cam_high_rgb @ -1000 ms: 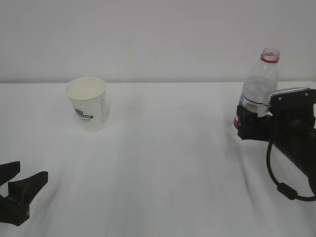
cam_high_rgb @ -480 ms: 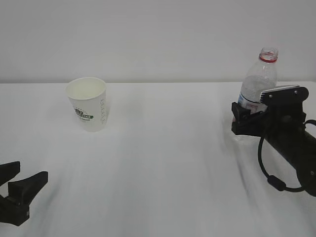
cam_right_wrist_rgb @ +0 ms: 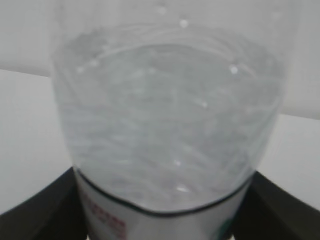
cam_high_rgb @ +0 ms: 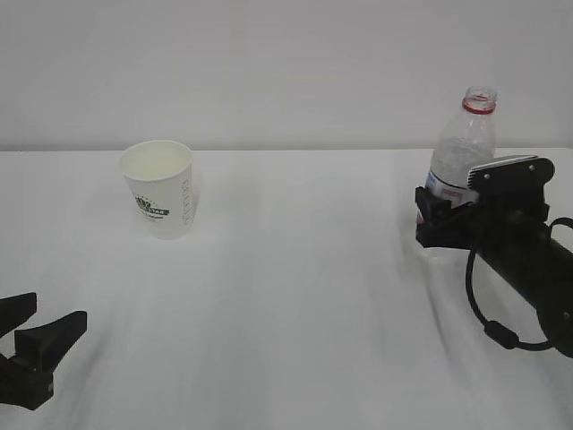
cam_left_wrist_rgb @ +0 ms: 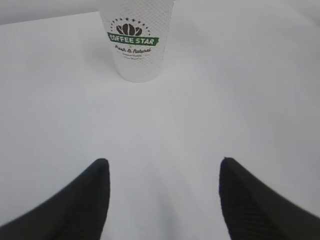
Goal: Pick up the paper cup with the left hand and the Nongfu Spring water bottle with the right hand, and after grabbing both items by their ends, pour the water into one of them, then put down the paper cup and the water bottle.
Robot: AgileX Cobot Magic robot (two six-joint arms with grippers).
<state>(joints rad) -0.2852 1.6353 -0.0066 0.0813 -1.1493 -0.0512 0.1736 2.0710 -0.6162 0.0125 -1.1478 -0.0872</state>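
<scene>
The white paper cup (cam_high_rgb: 161, 193) with a dark round logo stands upright at the back left of the table; in the left wrist view the paper cup (cam_left_wrist_rgb: 136, 40) sits straight ahead, well beyond the fingers. My left gripper (cam_high_rgb: 52, 312) (cam_left_wrist_rgb: 164, 162) rests open near the front left edge with nothing between its fingers. The clear Nongfu Spring water bottle (cam_high_rgb: 466, 148), uncapped with a red neck ring, stands at the right. My right gripper (cam_high_rgb: 430, 213) (cam_right_wrist_rgb: 162, 200) is closing around the bottle (cam_right_wrist_rgb: 165, 115) at its label, one finger on each side. Water shows inside the bottle.
The white table (cam_high_rgb: 295, 296) runs back to a plain pale wall, with its far edge (cam_high_rgb: 304, 150) just behind the cup and bottle. The right arm's black cable (cam_high_rgb: 488, 309) loops below the wrist.
My right gripper has shifted left and slightly up, closing in on the bottle, and the bottle has moved left with it. The cup and left gripper have stayed put.
</scene>
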